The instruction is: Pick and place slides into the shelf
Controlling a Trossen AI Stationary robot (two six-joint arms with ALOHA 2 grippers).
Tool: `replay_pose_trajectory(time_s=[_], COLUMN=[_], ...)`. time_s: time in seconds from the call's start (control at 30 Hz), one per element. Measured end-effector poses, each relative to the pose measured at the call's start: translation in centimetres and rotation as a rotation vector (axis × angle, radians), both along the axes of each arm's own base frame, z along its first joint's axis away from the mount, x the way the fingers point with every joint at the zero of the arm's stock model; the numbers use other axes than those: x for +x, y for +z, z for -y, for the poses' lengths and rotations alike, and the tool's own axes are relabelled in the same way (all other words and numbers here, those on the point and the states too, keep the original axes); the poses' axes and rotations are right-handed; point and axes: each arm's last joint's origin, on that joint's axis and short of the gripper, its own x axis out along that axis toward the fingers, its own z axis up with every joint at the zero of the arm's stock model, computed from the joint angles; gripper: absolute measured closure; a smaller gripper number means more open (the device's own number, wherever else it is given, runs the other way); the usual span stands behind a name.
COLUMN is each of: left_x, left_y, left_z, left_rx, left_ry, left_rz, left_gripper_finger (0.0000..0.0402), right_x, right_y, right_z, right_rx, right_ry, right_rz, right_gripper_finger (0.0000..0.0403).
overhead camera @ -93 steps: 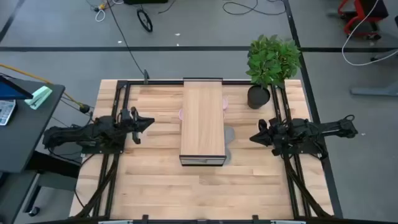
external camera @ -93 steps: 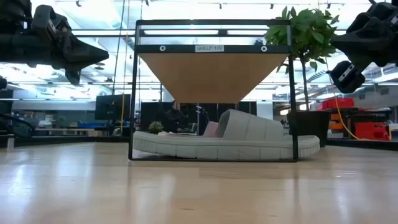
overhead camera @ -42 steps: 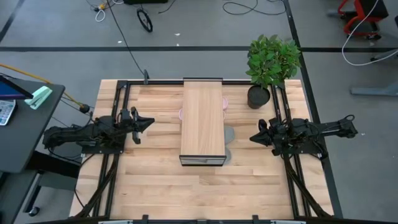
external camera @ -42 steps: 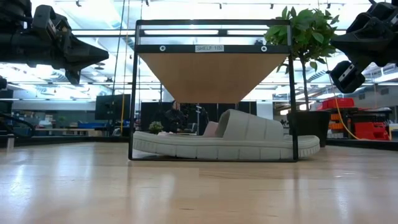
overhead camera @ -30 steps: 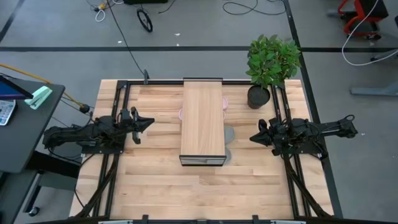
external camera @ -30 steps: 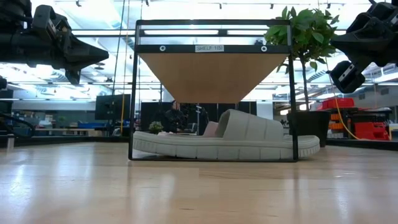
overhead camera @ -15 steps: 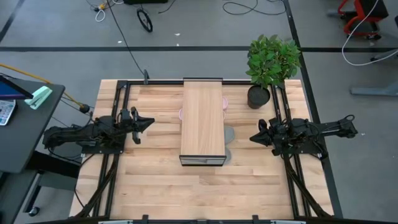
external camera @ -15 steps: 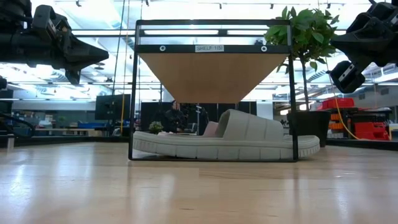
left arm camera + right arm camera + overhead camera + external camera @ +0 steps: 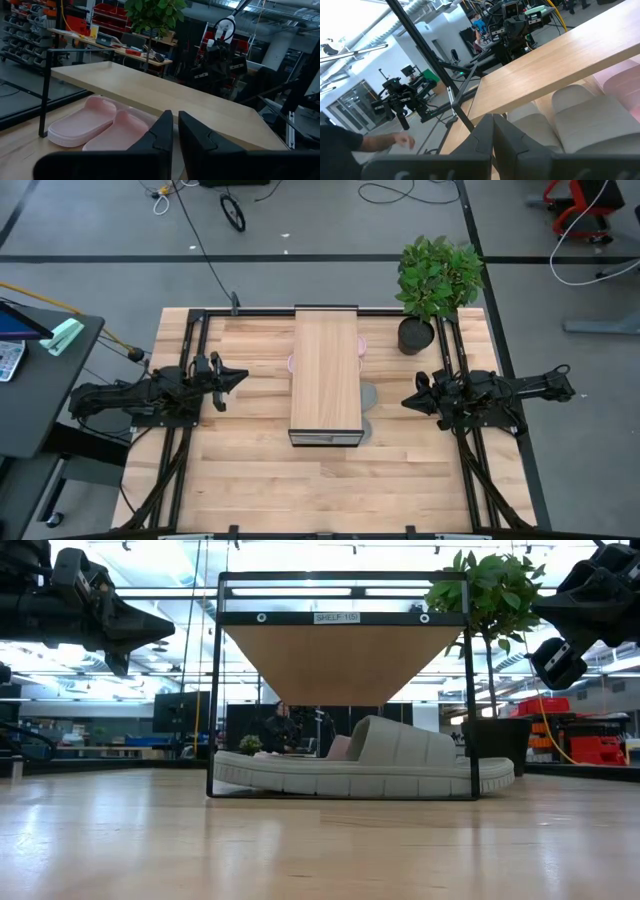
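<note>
One shelf point(image 9: 325, 375) stands at the table's point(image 9: 250, 470) centre, and all the slides lie under its plank. Two grey slides point(image 9: 580, 120) sit at the near end, one of them filling the low view point(image 9: 360, 772). Two pink slides point(image 9: 95, 120) sit at the far end, their edges peeping out at both sides of the plank in the high view point(image 9: 361, 347). So four slides, two arms, one potted plant point(image 9: 437, 280).

The left gripper point(image 9: 238, 377) hovers at 9 o'clock from the shelf, well apart, pointing at it. Its fingers point(image 9: 162, 131) stand nearly together with a thin gap, holding nothing. The right gripper point(image 9: 408, 402) hovers at 3 o'clock, also apart from the shelf, fingers point(image 9: 487, 131) pressed together, empty. The plant stands at 1 o'clock, beyond the right gripper.
</note>
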Motion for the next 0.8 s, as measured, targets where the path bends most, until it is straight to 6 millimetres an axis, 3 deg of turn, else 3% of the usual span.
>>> replay_pose_trajectory(time_s=[0.8], left_x=[0.0], left_y=[0.01], left_z=[0.0], left_rx=[0.001], left_ry=[0.0], left_rz=[0.001], left_gripper_finger=[0.0367], right_x=[-0.08], right_y=[0.37], right_z=[0.01], right_rx=[0.007], right_ry=[0.0], right_rz=[0.004], right_gripper_finger=[0.0386])
